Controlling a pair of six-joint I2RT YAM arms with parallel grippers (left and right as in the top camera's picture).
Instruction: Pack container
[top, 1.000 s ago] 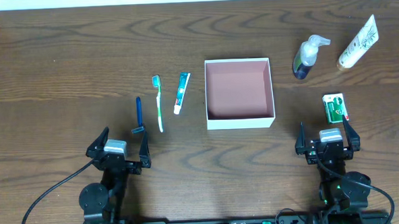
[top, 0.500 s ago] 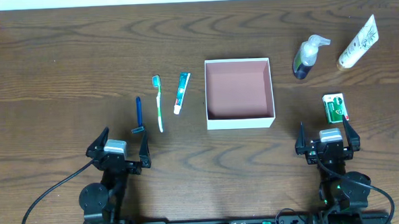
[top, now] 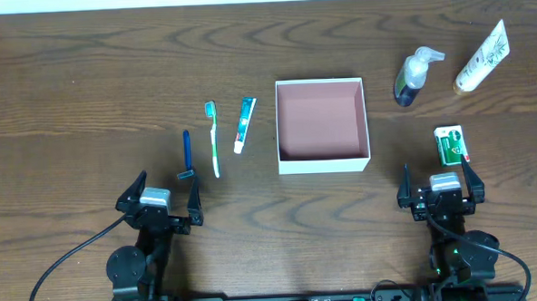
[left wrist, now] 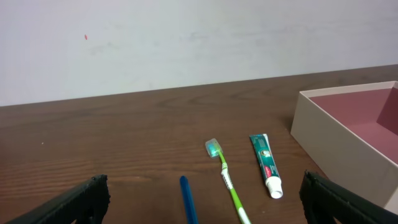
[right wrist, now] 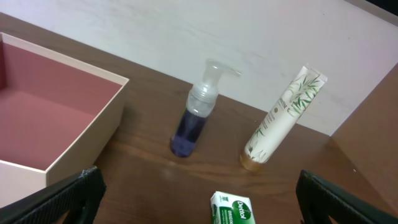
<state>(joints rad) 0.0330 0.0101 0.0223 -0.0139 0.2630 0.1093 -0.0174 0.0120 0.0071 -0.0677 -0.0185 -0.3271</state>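
The container (top: 323,162) is a square white box with a pink inside, at the table's middle; it also shows in the left wrist view (left wrist: 323,134) and the right wrist view (right wrist: 81,143). It holds nothing. Left of it lie a toothpaste tube (top: 245,123), a green toothbrush (top: 214,139) and a blue razor (top: 187,154). Right of it are a pump bottle (top: 413,75), a cream tube (top: 484,56) and a green soap box (top: 449,145). My left gripper (top: 159,200) is open, just near of the razor. My right gripper (top: 440,186) is open, just near of the soap box.
The toothbrush (left wrist: 225,174), toothpaste (left wrist: 266,165) and razor (left wrist: 188,199) lie ahead of the left jaws. The pump bottle (right wrist: 196,118), cream tube (right wrist: 283,118) and soap box (right wrist: 231,210) lie ahead of the right jaws. A pale wall rises beyond the table's far edge.
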